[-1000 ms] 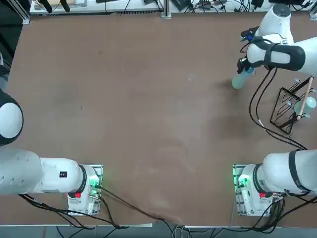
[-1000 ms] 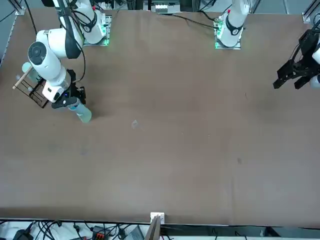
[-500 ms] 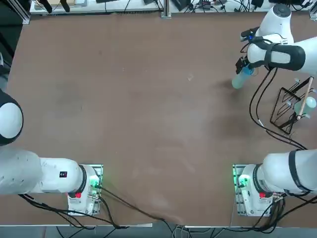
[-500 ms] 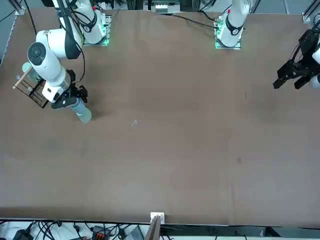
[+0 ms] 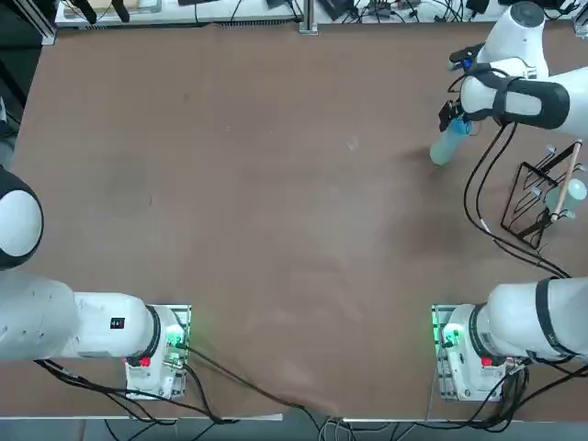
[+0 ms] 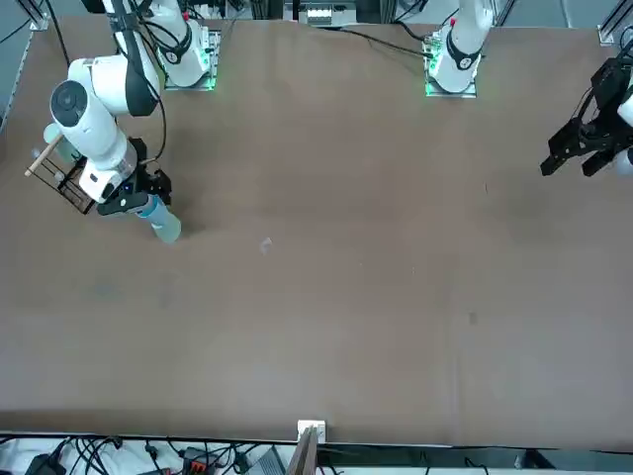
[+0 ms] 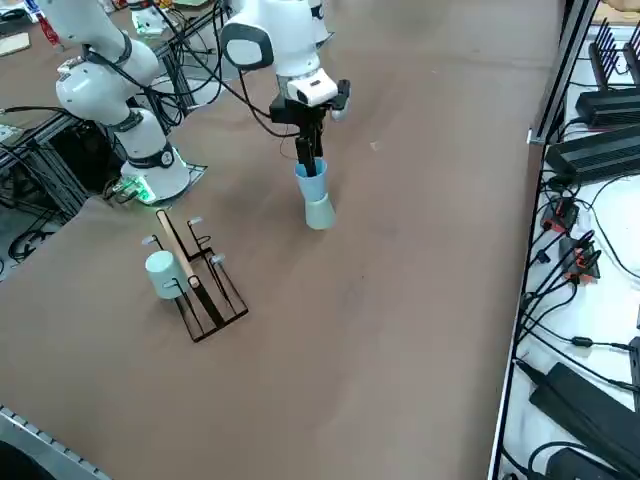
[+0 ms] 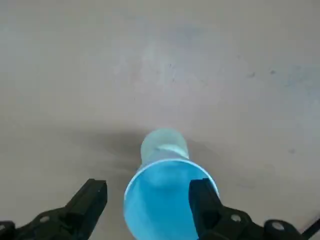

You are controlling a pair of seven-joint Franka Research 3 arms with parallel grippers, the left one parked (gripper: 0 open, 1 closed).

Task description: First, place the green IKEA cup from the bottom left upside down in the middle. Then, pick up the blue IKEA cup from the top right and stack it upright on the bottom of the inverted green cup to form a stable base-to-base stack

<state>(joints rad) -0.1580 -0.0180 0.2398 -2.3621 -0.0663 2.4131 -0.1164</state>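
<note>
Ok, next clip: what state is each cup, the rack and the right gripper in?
Green cup: inverted.
Blue cup: upright, on the green cup's base.
Right gripper: open, at the blue cup's mouth.
Wire rack: holding another pale cup.

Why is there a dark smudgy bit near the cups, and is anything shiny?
In the right wrist view, a soft shadow falls on the table behind the blue cup and the green cup; in the top view, faint shading lies beside them; in the right side view, pale glare brightens the tabletop.
</note>
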